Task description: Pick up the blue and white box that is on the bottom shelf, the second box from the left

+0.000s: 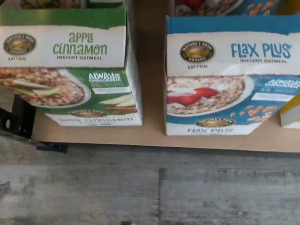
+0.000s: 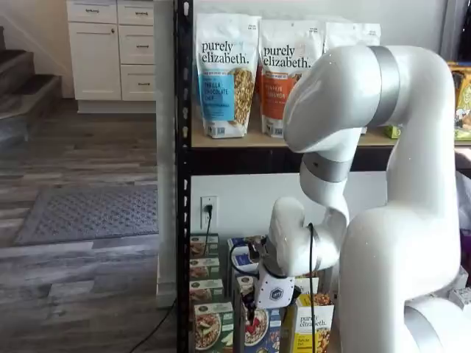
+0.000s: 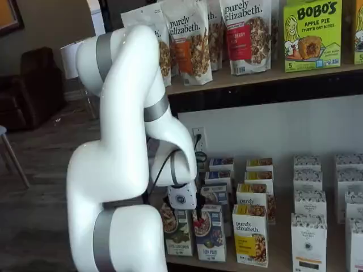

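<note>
The blue and white box (image 1: pixel 213 79) reads "Flax Plus" and shows a bowl with red berries. It stands at the front of its row on the bottom shelf (image 1: pixel 152 126). It also shows in both shelf views (image 2: pixel 260 329) (image 3: pixel 211 233). My gripper (image 2: pixel 252 318) hangs from its white body just above and in front of this box's top, and also shows in a shelf view (image 3: pixel 195 217). Only a dark sliver of the fingers shows, so I cannot tell a gap. Nothing is seen in the fingers.
A green "Apple Cinnamon" carton (image 1: pixel 70 70) stands beside the blue box, toward the rack's black post (image 2: pixel 182 184). A yellow "purely elizabeth" carton (image 3: pixel 250 235) stands on the other side. More cartons sit in rows behind. Granola bags (image 2: pixel 224 73) and Bobo's boxes stand on the board above.
</note>
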Motion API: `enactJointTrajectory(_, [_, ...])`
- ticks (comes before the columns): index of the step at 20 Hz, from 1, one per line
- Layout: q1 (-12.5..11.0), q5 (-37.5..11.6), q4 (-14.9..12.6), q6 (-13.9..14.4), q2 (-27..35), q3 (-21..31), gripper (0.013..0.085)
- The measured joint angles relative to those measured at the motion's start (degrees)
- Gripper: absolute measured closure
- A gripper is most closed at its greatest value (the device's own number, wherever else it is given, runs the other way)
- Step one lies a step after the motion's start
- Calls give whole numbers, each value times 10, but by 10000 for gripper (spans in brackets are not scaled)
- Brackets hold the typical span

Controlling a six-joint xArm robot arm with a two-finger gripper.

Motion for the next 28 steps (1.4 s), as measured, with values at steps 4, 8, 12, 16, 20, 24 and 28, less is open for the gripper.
enactJointTrajectory(4, [-4, 1, -30, 26, 27, -26, 130])
enactJointTrajectory(8, [-17, 0, -103, 87, 55, -51, 130])
enactJointTrajectory(12, [-30, -3, -152, 123, 79, -70, 130])
enactJointTrajectory(16, [-46, -7, -217, 172, 97, -86, 130])
enactJointTrajectory(20, [-54, -14, -235, 181, 111, -97, 130])
enactJointTrajectory(24, [-55, -21, -218, 164, 121, -102, 130])
enactJointTrajectory(28, [-61, -25, -249, 189, 129, -108, 130])
